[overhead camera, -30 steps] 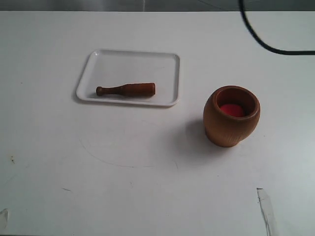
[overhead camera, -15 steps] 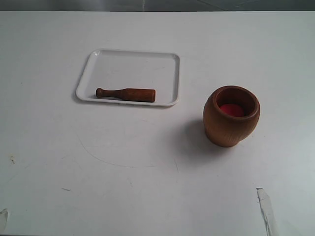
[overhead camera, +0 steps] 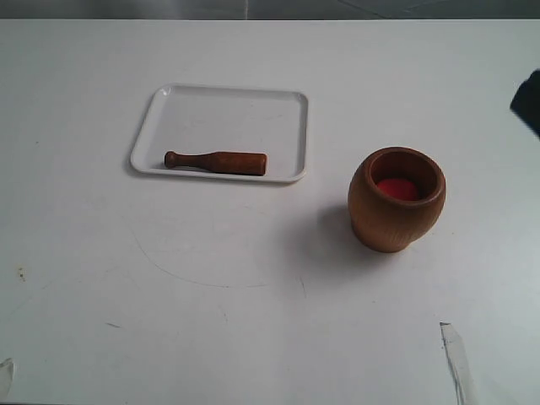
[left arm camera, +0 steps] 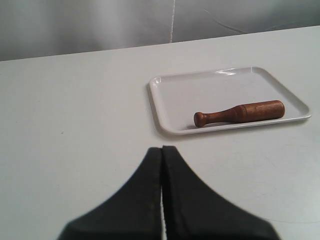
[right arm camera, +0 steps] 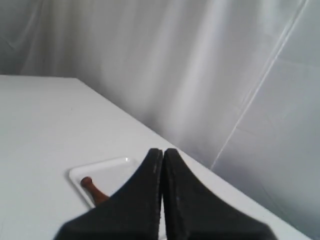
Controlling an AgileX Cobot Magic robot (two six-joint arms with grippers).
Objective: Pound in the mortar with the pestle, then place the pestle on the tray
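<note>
Nearest, both claws hang back from the work. The left claw (left arm camera: 162, 150) has its fingers pressed flat together with nothing between them, and the right claw (right arm camera: 162, 151) is the same, closed tight and empty. Further out on the white bench (overhead camera: 253, 321), the mortar (overhead camera: 396, 200) stands upright on the right, its red bottom showing and nothing in it. Beyond it and to the left, well apart, the tray (overhead camera: 228, 105) carries the pestle (overhead camera: 217, 160). The pestle lies flat along the tray's near rim, knob pointing left and thick end towards the mortar. Whether any pounding has been done cannot be read from this. If it has not, the job in hand is fetching the pestle. I would part the left claw, come straight down over the thick end with the fingers across its length, and lift level so the light tray is not dragged along.
</note>
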